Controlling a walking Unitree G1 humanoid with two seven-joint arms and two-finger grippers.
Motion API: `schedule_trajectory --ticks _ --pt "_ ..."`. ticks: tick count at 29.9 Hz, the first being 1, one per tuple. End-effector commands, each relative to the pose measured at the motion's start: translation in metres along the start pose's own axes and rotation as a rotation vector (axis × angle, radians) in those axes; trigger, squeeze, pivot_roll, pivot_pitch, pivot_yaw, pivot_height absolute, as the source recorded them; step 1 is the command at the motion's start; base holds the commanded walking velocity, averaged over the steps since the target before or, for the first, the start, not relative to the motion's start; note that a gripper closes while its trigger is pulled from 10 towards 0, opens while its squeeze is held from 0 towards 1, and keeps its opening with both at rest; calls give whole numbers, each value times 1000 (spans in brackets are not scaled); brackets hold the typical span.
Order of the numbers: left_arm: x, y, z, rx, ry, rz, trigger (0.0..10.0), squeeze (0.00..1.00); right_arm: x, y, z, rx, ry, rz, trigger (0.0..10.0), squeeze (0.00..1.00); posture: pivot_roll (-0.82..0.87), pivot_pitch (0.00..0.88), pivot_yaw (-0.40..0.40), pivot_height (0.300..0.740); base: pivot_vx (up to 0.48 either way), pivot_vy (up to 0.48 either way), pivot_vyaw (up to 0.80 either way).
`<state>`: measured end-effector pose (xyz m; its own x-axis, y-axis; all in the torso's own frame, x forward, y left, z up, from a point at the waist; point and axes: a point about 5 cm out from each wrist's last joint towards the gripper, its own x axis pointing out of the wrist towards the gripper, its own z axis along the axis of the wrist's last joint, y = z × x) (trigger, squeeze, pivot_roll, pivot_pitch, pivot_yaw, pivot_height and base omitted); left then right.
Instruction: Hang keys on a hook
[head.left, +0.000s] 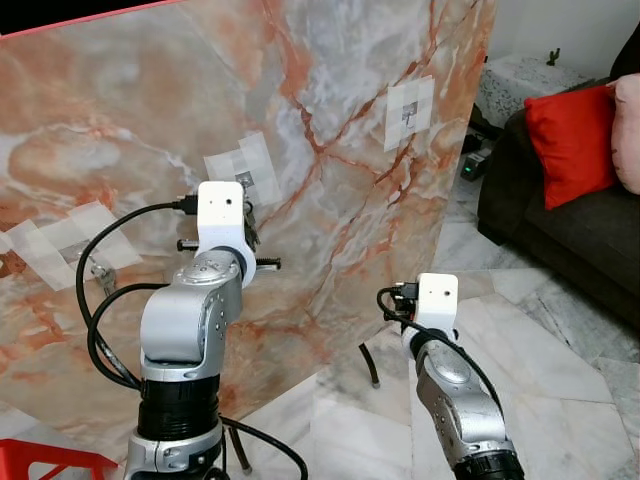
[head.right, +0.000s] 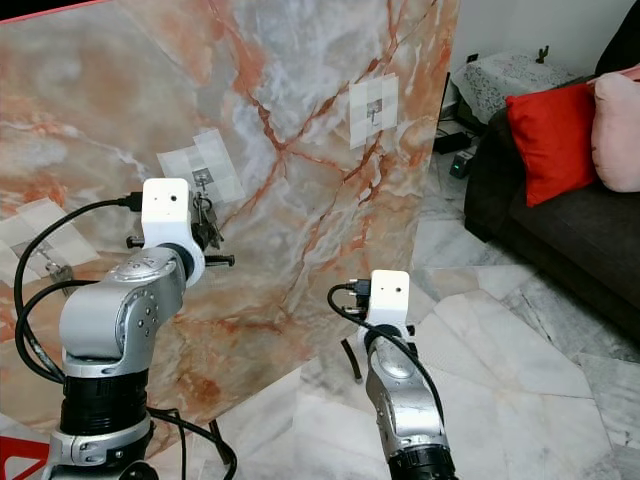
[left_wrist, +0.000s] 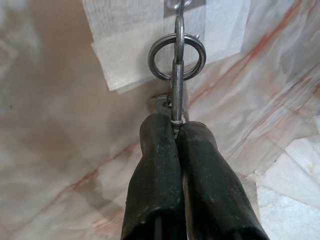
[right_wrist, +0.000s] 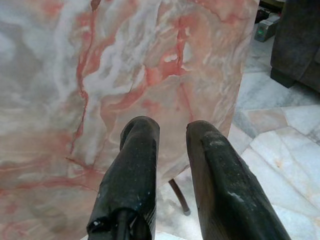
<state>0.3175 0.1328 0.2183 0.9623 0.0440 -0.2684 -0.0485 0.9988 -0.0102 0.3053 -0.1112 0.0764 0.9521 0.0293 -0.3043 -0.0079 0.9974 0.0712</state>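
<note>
The left gripper (left_wrist: 176, 131) is raised against the marbled board (head.left: 330, 120), its two black fingers (left_wrist: 155, 165) pressed together on a thin metal shank of the keys (left_wrist: 176, 80). The key ring (left_wrist: 176, 56) stands just beyond the fingertips, seen nearly face-on. The metal shank comes up from the fingers and crosses the ring; the hook is above it on a taped white patch (left_wrist: 125, 45) on the board. Whether the shank passes through the ring or lies in front of it cannot be told.

Task status, as judged: the keys have been brought to the hook and appear threaded or very nearly so. What remains is to confirm the ring sits on the hook, release the grip and draw the arm away.

The keys are a small dull-silver bunch on a round split ring, part hidden behind the fingers.

The right gripper (right_wrist: 172, 132) is held low near the board's edge, fingers parted and holding nothing. A second taped patch (head.left: 410, 113) sits further right on the board.
</note>
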Motion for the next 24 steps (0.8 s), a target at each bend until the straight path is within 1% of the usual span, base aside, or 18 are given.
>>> schedule_trajectory --ticks 1,4,8,19,23,24 --pt "-5 -2 12 -10 -51 -16 10000 0 -1 4 -3 7 9 8 10000 0 104 38 51 740 0 0 0" --pt "-5 -3 14 -20 -60 -19 10000 0 -1 4 -3 6 9 8 10000 0 104 39 52 740 0 0 0" --pt "-5 -4 14 -14 -55 -27 10000 0 -1 4 -3 6 9 8 10000 0 106 39 51 740 0 0 0" --pt "-2 -5 13 -15 -49 -11 10000 0 -1 5 -3 8 7 6 10000 0 104 39 55 740 0 0 0" --pt "0 -9 13 -20 -44 -22 10000 0 -1 5 -4 9 7 7 10000 0 101 38 60 740 0 0 0" --pt "0 -13 12 -17 -41 -34 10000 0 -1 5 -4 10 7 6 10000 0 101 38 60 740 0 0 0"
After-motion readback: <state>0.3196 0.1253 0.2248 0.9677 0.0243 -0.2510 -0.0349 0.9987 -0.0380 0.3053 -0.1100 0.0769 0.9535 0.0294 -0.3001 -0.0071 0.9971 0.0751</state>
